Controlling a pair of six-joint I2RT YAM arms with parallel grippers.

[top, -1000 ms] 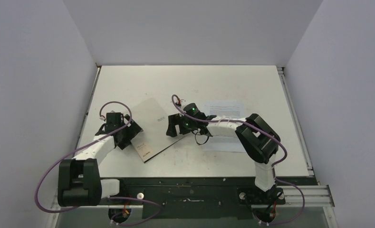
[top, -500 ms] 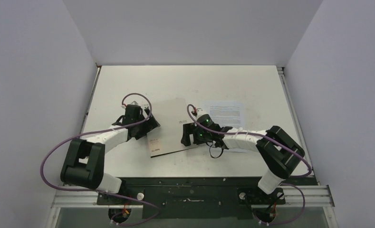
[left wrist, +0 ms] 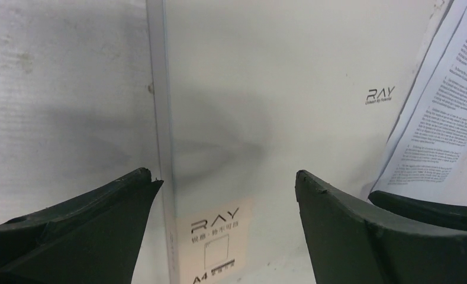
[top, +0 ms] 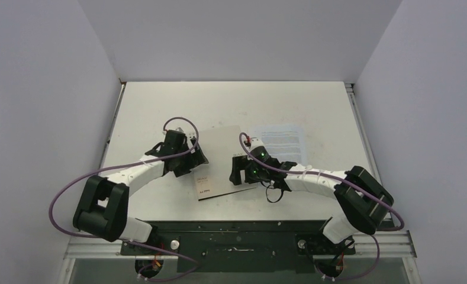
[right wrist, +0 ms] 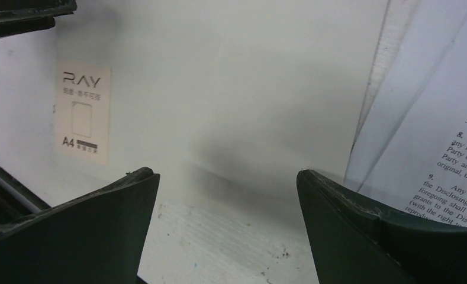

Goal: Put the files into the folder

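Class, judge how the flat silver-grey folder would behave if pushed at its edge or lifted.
Lying closed and flat on the smooth white table, the silver-grey folder would probably slide, not tip. Its thin edge gives little to pinch, so lifting looks awkward. Its straight, unbowed cover suggests moderate stiffness.

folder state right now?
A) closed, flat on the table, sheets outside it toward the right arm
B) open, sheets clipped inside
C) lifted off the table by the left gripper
A: the folder lies shut on the table with its grey cover and label facing up, the files sit outside it on the right-arm side, and the left gripper hangs open over the cover, gripping nothing.
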